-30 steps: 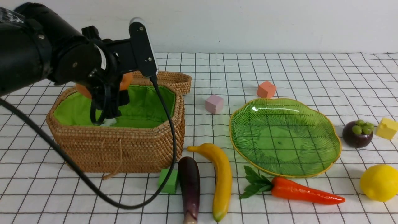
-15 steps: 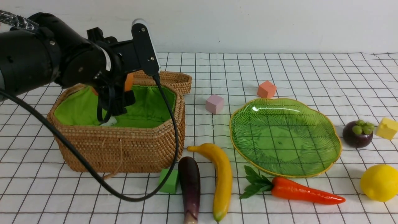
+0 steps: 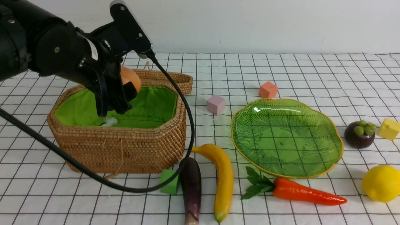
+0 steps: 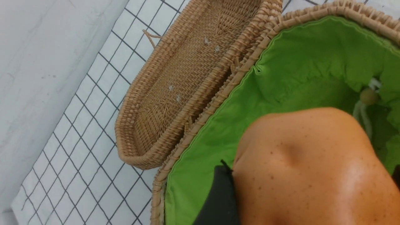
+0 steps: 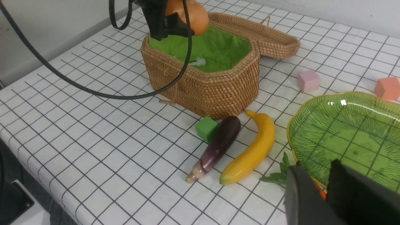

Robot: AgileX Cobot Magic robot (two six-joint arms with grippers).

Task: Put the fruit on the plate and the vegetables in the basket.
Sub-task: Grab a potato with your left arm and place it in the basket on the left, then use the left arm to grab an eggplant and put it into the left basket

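With 12 o'clock pointing away from me, my left gripper [image 3: 113, 108] pinched the orange-brown speckled potato [image 3: 131, 80] between its black fingers [image 4: 218, 200]. It held the potato in the air over the open mouth of the large tan wicker basket with bright green fabric lining [image 3: 125, 147]. The basket's woven lid [image 3: 170, 81] lay open at its 12 o'clock. The glossy dark purple eggplant [image 3: 191, 184] and the long yellow banana [image 3: 223, 178] lay side by side at the basket's 5 o'clock. The leaf-shaped green glass plate with the golden rim [image 3: 286, 137] sat at its 3 o'clock. The orange carrot with green leaves [image 3: 306, 193] lay just beside the plate at 6 o'clock. The dark purple mangosteen [image 3: 357, 136] sat at its 3 o'clock and the round yellow lemon [image 3: 381, 182] at 4 o'clock. My right gripper [image 5: 327, 178] hung high and well away from the plate, its jaws a narrow slit apart and gripping nothing.
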